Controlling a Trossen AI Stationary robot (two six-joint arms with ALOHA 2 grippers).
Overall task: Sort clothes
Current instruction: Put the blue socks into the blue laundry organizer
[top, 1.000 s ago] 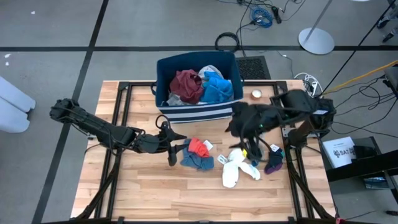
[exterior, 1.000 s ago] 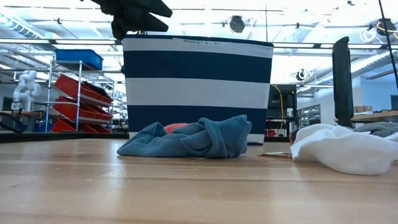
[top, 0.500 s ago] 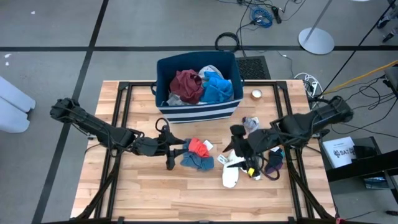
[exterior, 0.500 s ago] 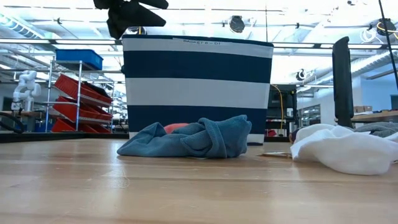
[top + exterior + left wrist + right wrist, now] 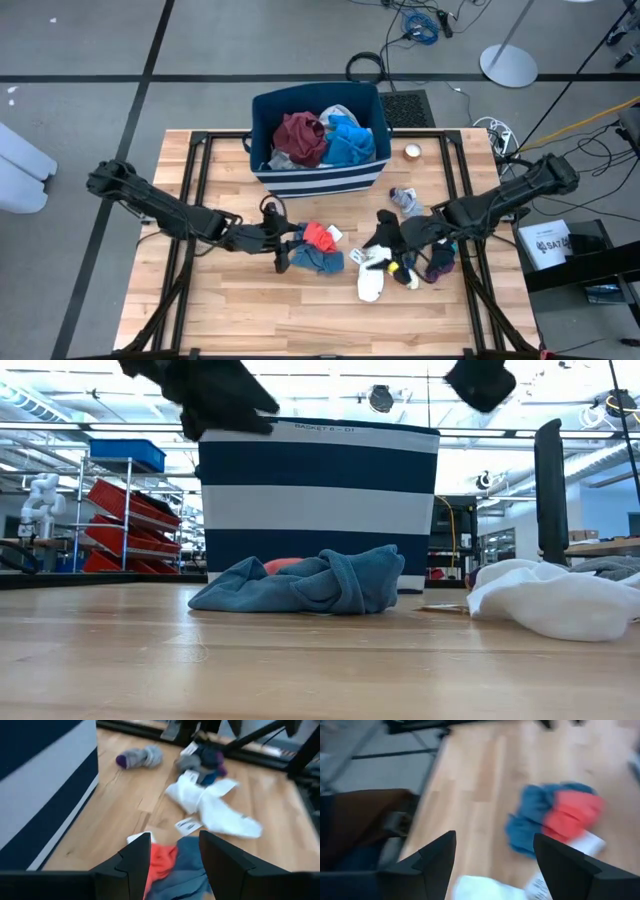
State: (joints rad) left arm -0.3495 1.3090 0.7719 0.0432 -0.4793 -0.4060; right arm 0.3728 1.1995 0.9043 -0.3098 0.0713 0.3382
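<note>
A red piece [image 5: 320, 236] and a blue-grey piece [image 5: 318, 260] lie bunched on the table's middle; in the low view the blue-grey piece [image 5: 310, 585] lies in front of the bin. My left gripper [image 5: 284, 246] is open just left of them, and its wrist view shows the red piece [image 5: 162, 862] between the fingers. White socks [image 5: 375, 270] lie to the right. My right gripper [image 5: 385, 232] is open above them. A grey sock [image 5: 405, 200] and dark purple and teal pieces [image 5: 437, 262] lie near the right arm.
The navy bin with white stripes [image 5: 318, 182] stands at the far middle, holding maroon, blue and white clothes. A small round object [image 5: 412, 152] lies to its right. Bare wood lies along the near edge and the left part of the table.
My right gripper has gone from beside the bin toward the near edge and down, over the white socks, and its arm has stretched out. The grey sock now shows where the arm stood. My left gripper has crept right toward the red piece and dipped a little.
</note>
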